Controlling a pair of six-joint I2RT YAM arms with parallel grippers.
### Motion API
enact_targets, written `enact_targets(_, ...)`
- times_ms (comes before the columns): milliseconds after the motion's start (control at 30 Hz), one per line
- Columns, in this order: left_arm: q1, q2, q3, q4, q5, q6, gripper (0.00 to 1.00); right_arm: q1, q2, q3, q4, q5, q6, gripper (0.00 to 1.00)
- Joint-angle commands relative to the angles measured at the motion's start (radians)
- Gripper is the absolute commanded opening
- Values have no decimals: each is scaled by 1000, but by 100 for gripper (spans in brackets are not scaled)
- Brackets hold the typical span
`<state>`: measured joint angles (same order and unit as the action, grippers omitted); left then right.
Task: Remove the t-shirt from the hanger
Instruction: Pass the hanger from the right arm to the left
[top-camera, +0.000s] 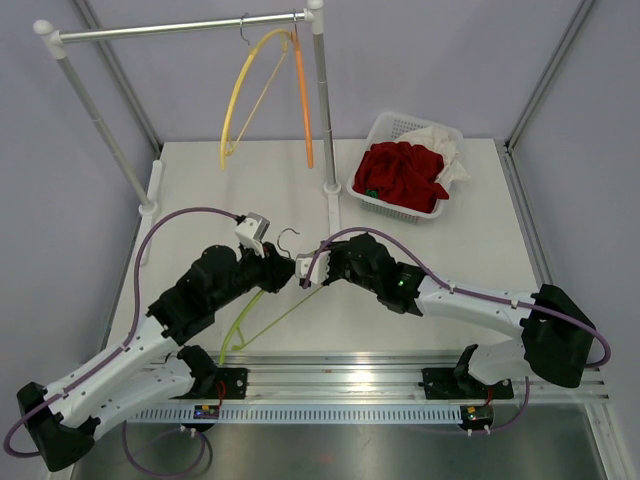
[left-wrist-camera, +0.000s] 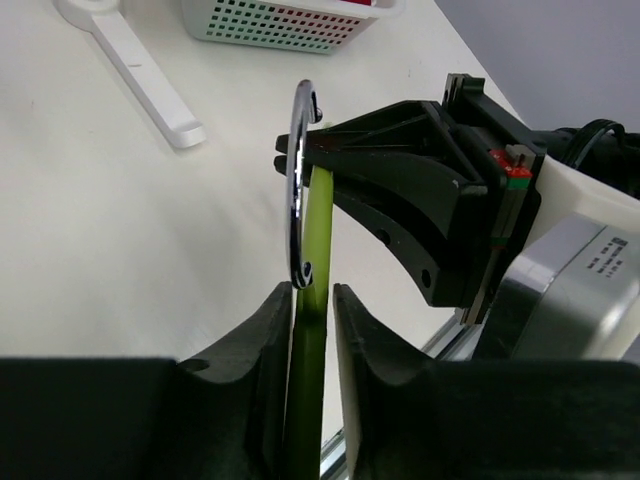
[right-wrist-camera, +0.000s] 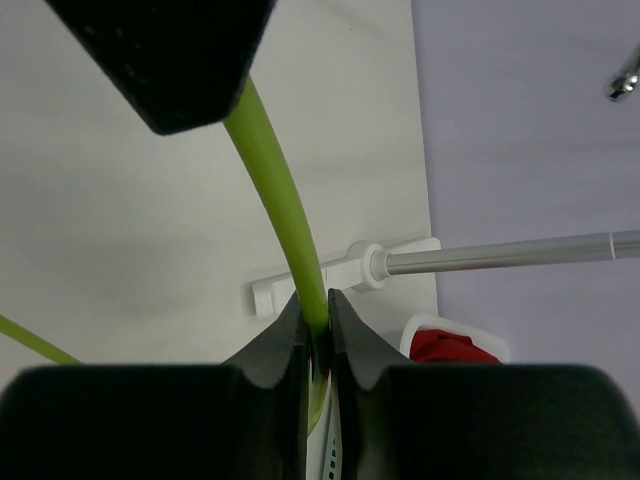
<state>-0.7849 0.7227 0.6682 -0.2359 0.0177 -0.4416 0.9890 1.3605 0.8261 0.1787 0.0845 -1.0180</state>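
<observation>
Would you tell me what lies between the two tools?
The green hanger, neck and metal hook: the right tool grips it, the left tool flanks it, clearest in the left wrist view.

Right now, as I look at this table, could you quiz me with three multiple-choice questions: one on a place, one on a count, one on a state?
1. Where is the red garment?
A. in the white basket
B. over the rail
C. draped over an arm

2. How many hangers hang on the rail?
A. one
B. two
C. four

3. What state is the green hanger in?
A. broken in two
B. carrying a shirt
C. bare

Answers:
1 A, the red cloth is heaped inside the basket beside a white cloth.
2 B, only the yellow hanger and the orange hanger hang there.
3 C, no cloth shows on it.
</observation>
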Motion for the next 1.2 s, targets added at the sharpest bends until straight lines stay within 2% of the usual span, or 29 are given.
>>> enact_targets(0,-11,7,45,29,-13,20,19,8,-3,67,65,49,18,0)
enact_targets(33,-11,11,44,27,-13,21,9,7,-1,68,67,50,21,0)
enact_targets(133,-14,12,48,23,-42,24,0,7,-1,68,73,60,24,0)
enact_targets(500,-22,-11,51,24,-53,24,0,8,-15,62,85,60,33,0)
enact_targets(867,-36,-11,51,30,-59,30,0,7,-9,57,107,66,52,4)
enact_targets(967,-40,-8,53,32,-62,30,0,7,-12,54,113,69,56,8)
enact_targets(1000,-42,-8,53,32,-64,32,0,7,-11,57,114,69,58,13)
enact_targets(1100,-47,-5,57,30,-67,32,0,7,-12,54,119,73,58,13)
enact_targets(1133,-48,-3,57,29,-70,32,0,8,-12,54,123,77,61,24)
enact_targets(1167,-51,-5,57,29,-71,34,0,8,-12,53,125,77,61,29)
